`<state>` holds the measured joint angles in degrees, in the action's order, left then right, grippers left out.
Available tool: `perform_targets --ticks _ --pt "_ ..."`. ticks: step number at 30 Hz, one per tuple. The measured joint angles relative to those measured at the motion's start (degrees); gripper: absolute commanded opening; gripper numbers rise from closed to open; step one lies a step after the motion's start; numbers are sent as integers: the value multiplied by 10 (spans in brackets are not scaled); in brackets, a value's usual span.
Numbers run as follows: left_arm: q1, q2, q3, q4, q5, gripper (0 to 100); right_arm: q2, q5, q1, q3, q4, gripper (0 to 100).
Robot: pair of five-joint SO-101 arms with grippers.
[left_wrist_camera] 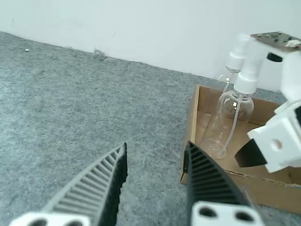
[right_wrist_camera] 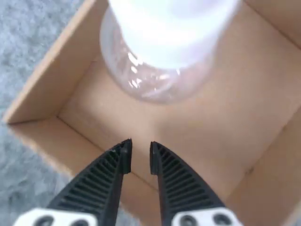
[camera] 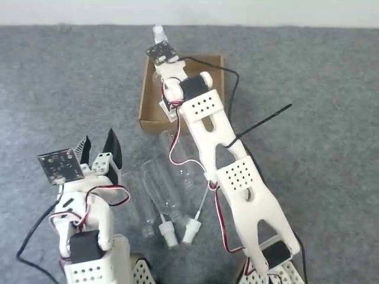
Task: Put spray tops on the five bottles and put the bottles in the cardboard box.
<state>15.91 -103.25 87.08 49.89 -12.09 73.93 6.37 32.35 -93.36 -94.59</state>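
Holds ribbed black left end effector (left_wrist_camera: 156,146) spread wide over fuzzy grey counter (camera: 71,77). Poises right end effector (right_wrist_camera: 139,143), narrowly parted, empty, over brown cardboard box (right_wrist_camera: 42,89) housing an upright clear round bottle (right_wrist_camera: 150,70).

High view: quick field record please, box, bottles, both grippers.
box: cardboard box, open top, far side
in box: upright bottle with spray top, maybe another behind
loose: clear bottles lying between the arms, count unclear
left gripper: open, empty, over carpet
right gripper: slightly open, empty, above box
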Motion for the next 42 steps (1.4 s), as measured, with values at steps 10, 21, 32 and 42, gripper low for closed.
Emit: perform_targets --ticks 10,21,32,42 --pt "0 0 0 0 0 184 46 -36 0 0 86 32" --pt "0 0 0 0 0 184 65 -36 0 0 132 31" --pt "0 0 0 0 0 184 65 -38 0 0 161 31" --pt "0 0 0 0 0 184 63 -38 0 0 112 31"
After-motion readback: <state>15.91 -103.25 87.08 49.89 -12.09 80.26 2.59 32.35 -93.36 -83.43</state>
